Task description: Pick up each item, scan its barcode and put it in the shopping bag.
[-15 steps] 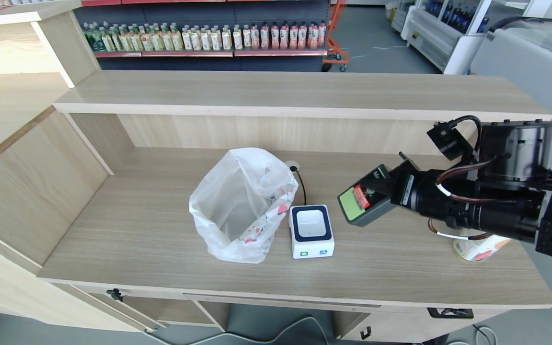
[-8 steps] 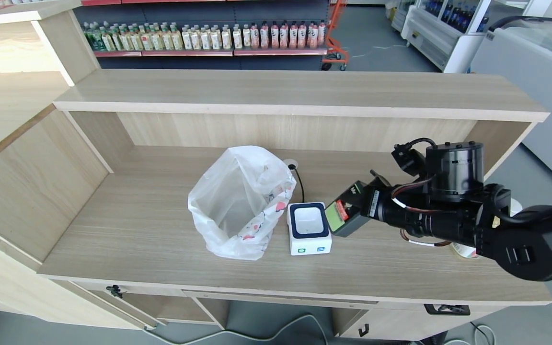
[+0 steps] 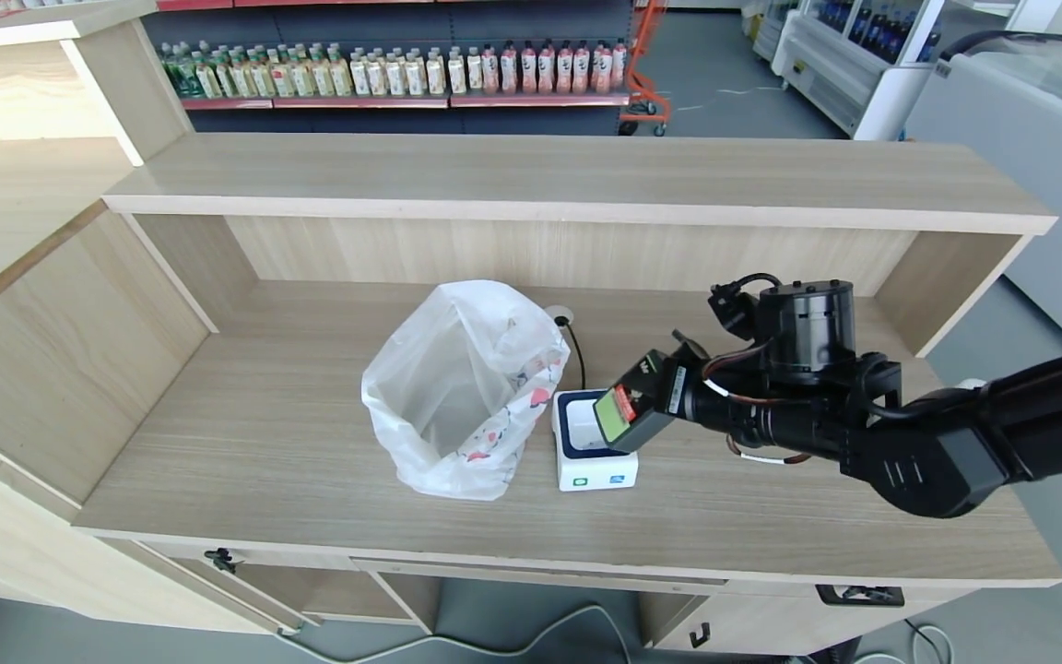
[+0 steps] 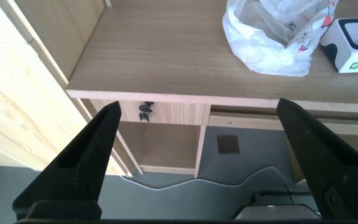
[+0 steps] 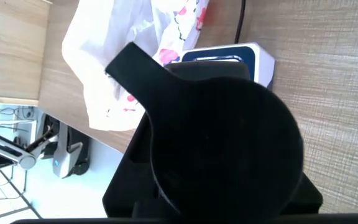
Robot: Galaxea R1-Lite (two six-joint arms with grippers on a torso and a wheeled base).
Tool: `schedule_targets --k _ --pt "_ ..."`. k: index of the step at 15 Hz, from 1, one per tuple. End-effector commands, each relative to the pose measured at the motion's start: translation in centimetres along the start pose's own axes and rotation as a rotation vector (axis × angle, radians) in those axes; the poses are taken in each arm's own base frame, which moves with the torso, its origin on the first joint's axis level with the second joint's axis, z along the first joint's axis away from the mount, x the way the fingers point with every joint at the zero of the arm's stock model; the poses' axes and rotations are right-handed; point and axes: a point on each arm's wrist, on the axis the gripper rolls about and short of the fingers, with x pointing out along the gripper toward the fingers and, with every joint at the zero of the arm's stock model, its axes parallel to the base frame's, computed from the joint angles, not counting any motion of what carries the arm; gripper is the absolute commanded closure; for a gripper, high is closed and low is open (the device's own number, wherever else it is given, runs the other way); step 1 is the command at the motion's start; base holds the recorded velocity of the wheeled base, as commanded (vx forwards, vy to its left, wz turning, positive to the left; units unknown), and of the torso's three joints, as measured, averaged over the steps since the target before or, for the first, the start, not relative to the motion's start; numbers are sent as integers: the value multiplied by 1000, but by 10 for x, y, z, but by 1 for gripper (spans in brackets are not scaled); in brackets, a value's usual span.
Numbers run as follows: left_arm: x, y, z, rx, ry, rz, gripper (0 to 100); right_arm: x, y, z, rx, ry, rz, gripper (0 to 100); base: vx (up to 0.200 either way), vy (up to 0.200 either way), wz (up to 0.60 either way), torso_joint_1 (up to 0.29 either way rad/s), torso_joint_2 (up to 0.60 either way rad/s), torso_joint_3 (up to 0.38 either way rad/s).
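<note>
Currently listed, by descending bulk. Surface (image 3: 264, 443): light wood, carrying the bag and the scanner. Shopping bag (image 3: 462, 397): white, printed pattern, standing with its mouth open, just beside the scanner on my left. Right claw (image 3: 669, 392): clamped on the rear end of the box, arm coming in from the right. Left claw (image 4: 194, 155): fingers spread wide, empty, held higher than the front edge of the surface, well apart from the work. Scanner (image 3: 597, 475): white cube, dark-framed window facing up, partly covered by the box. Box (image 3: 628, 415): dark, green-and-red label on its free end, tilted, held above the scanner. Step in hand, by my judgement: the scan. I would roll the wrist until the barcode face squares to the window, then hold steady just above it without touching, clear of the bag's rim. I cannot tell which face bears the barcode. The box projects beyond the right claw's fingertips, toward the bag.
</note>
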Motion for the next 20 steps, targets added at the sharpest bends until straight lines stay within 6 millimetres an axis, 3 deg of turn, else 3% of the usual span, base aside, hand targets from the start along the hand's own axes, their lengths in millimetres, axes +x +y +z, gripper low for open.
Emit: schedule_targets --k 1,20 --pt "0 0 0 2 -1 0 0 13 -2 -9 -1 18 5 100 0 0 0 0 0 0" --pt "0 0 0 14 -1 0 0 55 -4 -28 -48 0 69 100 0 0 0 0 0 0"
